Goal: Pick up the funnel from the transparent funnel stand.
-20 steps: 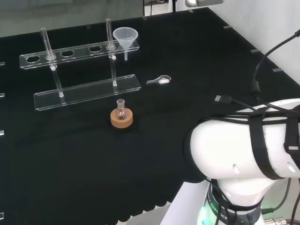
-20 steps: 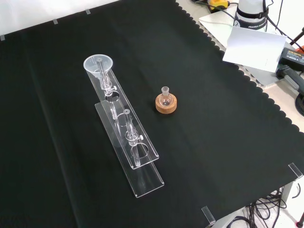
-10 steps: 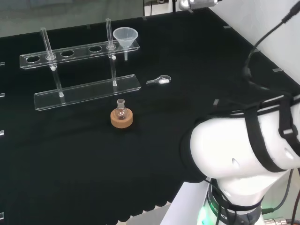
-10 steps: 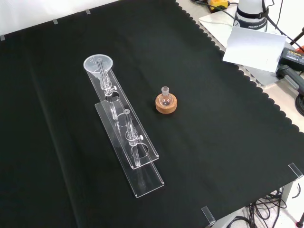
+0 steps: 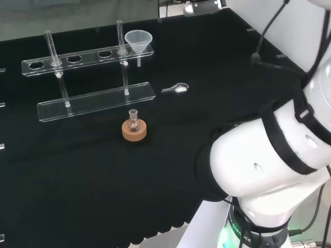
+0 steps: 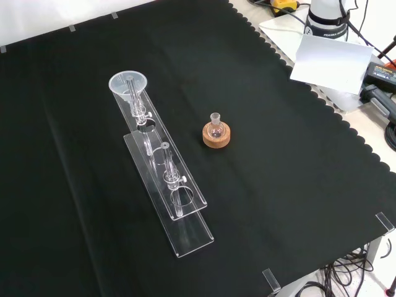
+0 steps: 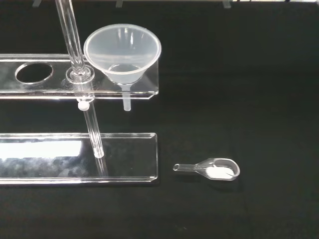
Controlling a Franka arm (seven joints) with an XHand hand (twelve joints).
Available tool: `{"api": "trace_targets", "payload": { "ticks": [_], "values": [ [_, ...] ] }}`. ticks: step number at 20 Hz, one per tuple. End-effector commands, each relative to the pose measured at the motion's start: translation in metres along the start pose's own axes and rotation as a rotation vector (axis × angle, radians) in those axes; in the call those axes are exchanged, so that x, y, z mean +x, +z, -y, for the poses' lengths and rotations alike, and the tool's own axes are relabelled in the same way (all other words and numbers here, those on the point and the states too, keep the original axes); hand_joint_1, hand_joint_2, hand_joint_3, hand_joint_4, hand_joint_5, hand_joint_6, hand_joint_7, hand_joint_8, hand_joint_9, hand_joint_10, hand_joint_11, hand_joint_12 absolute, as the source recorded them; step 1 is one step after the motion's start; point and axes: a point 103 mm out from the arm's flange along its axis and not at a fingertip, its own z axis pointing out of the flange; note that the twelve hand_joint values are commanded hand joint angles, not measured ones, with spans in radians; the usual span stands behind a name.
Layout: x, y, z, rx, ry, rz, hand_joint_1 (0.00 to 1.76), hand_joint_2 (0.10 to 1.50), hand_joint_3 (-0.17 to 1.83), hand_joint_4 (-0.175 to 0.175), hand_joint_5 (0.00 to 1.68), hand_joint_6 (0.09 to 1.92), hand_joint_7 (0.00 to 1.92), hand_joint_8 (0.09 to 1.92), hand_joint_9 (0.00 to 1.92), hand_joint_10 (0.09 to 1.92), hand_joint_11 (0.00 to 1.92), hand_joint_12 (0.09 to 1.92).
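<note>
On the bench's black cloth (image 6: 297,185) I saw the funnel (image 5: 138,41) seated in the end hole of the transparent funnel stand (image 5: 88,77), at the rack's right end in the head view. I could not tell the hand's state. A small flask (image 6: 215,128) stood upright in its cork ring (image 6: 216,137) beside the stand.

Funnel (image 5: 138,40) in stand (image 5: 88,56) right end, head view.
</note>
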Motion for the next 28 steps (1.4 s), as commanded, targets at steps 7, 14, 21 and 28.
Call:
{"api": "trace_targets", "payload": {
  "ticks": [7, 14, 21, 28],
  "values": [
    [0.031, 0.025, -0.094, 0.093, -0.105, 0.016, 0.20, 1.19, 0.02, 0.009, 0.09, 0.09, 0.02, 0.20, 0.06, 0.68, 0.00, 1.37],
    [0.045, 0.044, -0.106, 0.149, -0.102, 0.047, 0.36, 1.09, -0.03, 0.009, 0.10, 0.09, 0.00, 0.23, 0.06, 0.71, 0.00, 1.40],
    [0.049, 0.060, -0.128, 0.224, -0.107, 0.081, 0.50, 0.98, -0.10, 0.015, 0.10, 0.09, 0.00, 0.18, 0.05, 0.76, 0.04, 1.50],
    [0.058, 0.078, -0.146, 0.282, -0.111, 0.123, 0.55, 0.94, -0.13, 0.018, 0.07, 0.09, 0.00, 0.12, 0.03, 0.82, 0.12, 1.52]
  ]
}}
